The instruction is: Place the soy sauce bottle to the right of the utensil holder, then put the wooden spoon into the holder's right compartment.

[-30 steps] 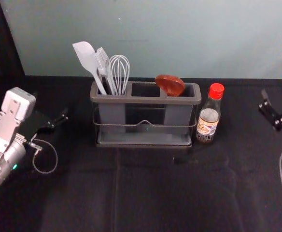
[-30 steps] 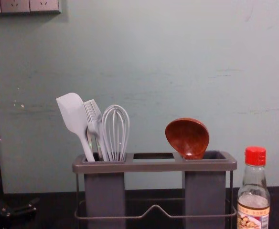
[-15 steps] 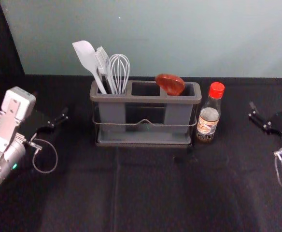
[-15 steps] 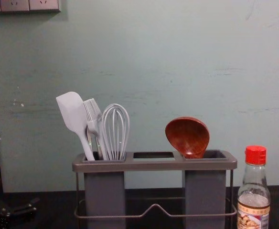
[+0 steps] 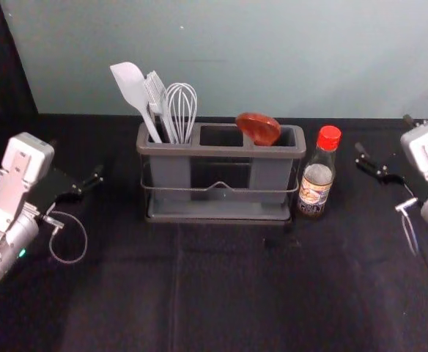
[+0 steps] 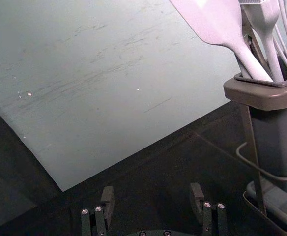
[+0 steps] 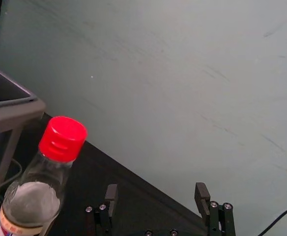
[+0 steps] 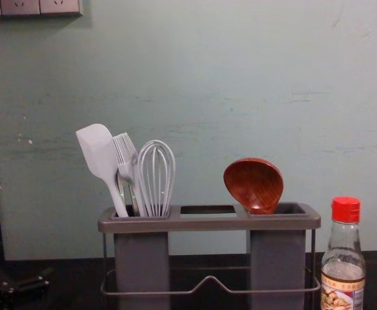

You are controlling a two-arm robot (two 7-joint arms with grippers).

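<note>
The soy sauce bottle (image 5: pixel 316 176) stands upright, close beside the right end of the utensil holder (image 5: pixel 218 150). In the holder's right compartment rests the wooden spoon (image 5: pixel 258 129), bowl up, as the chest view also has it (image 8: pixel 254 186). My right gripper (image 5: pixel 384 136) is open and empty, a short way right of the bottle. The right wrist view puts the red-capped bottle (image 7: pixel 35 194) off to one side of that gripper (image 7: pixel 156 191), outside its fingers. My left gripper (image 5: pixel 75 158) stays parked left of the holder; in its wrist view the gripper (image 6: pixel 152 192) is open and empty.
A pale spatula (image 5: pixel 130 86), a brush (image 5: pixel 156 92) and a whisk (image 5: pixel 181 110) stand in the holder's left compartment. The wall (image 5: pixel 272 59) rises behind the black-covered table (image 5: pixel 236 293). A socket panel (image 8: pixel 40 8) hangs on the wall at upper left.
My right arm has come in from the right edge toward the bottle, and a fingertip now shows at the chest view's right edge. The left arm, bottle and spoon are unmoved.
</note>
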